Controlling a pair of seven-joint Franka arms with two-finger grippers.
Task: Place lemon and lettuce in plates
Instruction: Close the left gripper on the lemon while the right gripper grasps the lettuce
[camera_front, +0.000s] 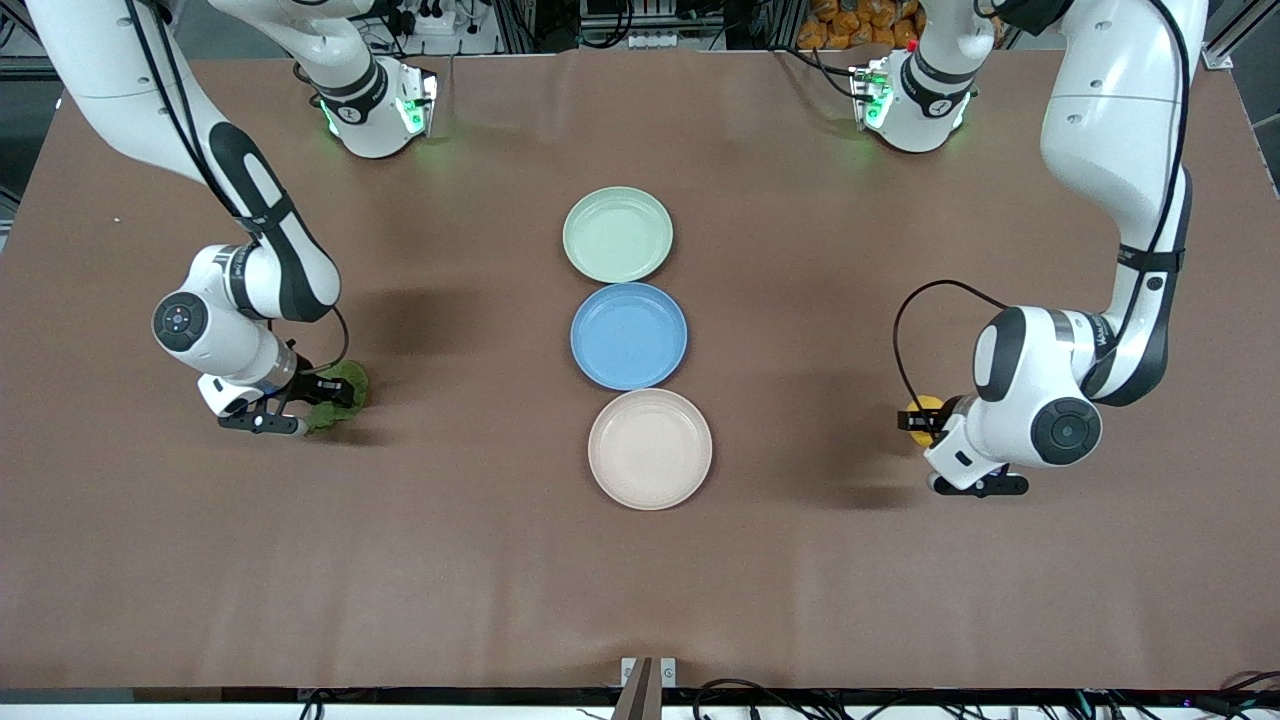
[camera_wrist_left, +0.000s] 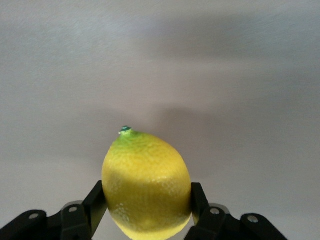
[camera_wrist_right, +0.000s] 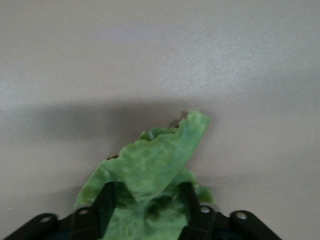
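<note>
The lemon (camera_front: 927, 406) lies toward the left arm's end of the table, level with the beige plate (camera_front: 650, 449). My left gripper (camera_front: 922, 420) is shut on it; in the left wrist view the lemon (camera_wrist_left: 146, 182) fills the gap between the fingers (camera_wrist_left: 98, 200). The lettuce (camera_front: 343, 392) lies toward the right arm's end. My right gripper (camera_front: 322, 392) is closing on it; in the right wrist view the leaf (camera_wrist_right: 152, 167) is bunched up between the fingers (camera_wrist_right: 106, 200). The mint green plate (camera_front: 617, 234) and the beige plate are empty.
A blue plate (camera_front: 628, 335) sits between the mint and beige plates in a row down the middle of the brown table (camera_front: 460, 560). Bare tabletop lies between each gripper and the row of plates.
</note>
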